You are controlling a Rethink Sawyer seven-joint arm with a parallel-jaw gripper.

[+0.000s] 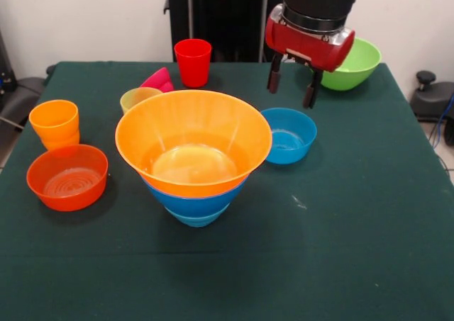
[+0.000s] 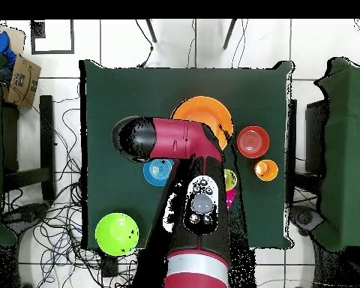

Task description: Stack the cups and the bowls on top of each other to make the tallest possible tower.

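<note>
The nested tower [image 1: 193, 158] of glossy plastic bowls, wide yellow-orange uppermost, stands nearest; the gripper [image 1: 292, 82] hovers jaws spread, empty, above the table beside the small blue plastic bowl [image 1: 289, 135].

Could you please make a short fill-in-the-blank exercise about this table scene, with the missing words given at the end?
1. The uppermost bowl of the tower has the colour ____.
2. The gripper hangs above the table with its fingers open and holds ____.
3. The red cup stands upright near the table's far edge, while the magenta bowl beside it lies ____.
4. The small blue bowl to the right of the tower rests on the ____.

Missing words: orange; nothing; tilted; table
</note>
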